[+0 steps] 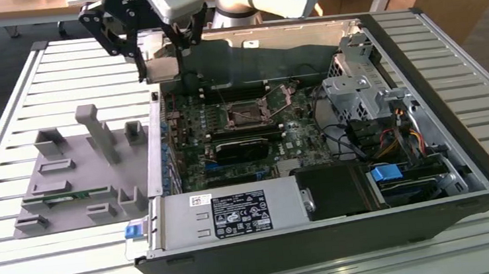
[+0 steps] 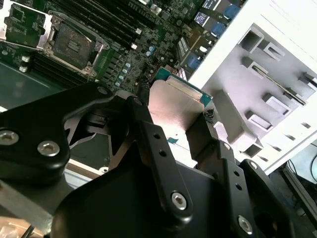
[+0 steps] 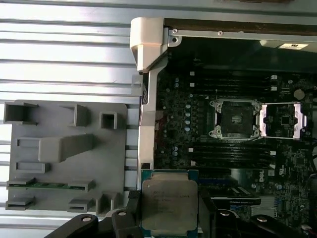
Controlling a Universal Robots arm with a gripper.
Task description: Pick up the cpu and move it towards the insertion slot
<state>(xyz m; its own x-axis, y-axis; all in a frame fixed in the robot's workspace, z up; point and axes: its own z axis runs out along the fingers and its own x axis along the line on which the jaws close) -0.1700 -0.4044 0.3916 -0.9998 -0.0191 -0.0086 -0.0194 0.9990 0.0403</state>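
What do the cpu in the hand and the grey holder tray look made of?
The cpu: a dull silvery metal lid, going by its brushed sheen, on a green circuit-board rim. The grey holder tray: likely moulded plastic, matte and uniformly grey, with blocky posts. The hand is shut on the cpu's edges.

Open computer case (image 1: 460, 178) beside grey holder tray (image 1: 71, 185) (green circuit strip (image 1: 66, 198) inside).

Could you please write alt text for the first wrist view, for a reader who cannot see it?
The gripper holds the cpu, silvery top showing, above the edge of an open computer case. The insertion slot sits open on the motherboard. Beside the case lies a grey holder tray.
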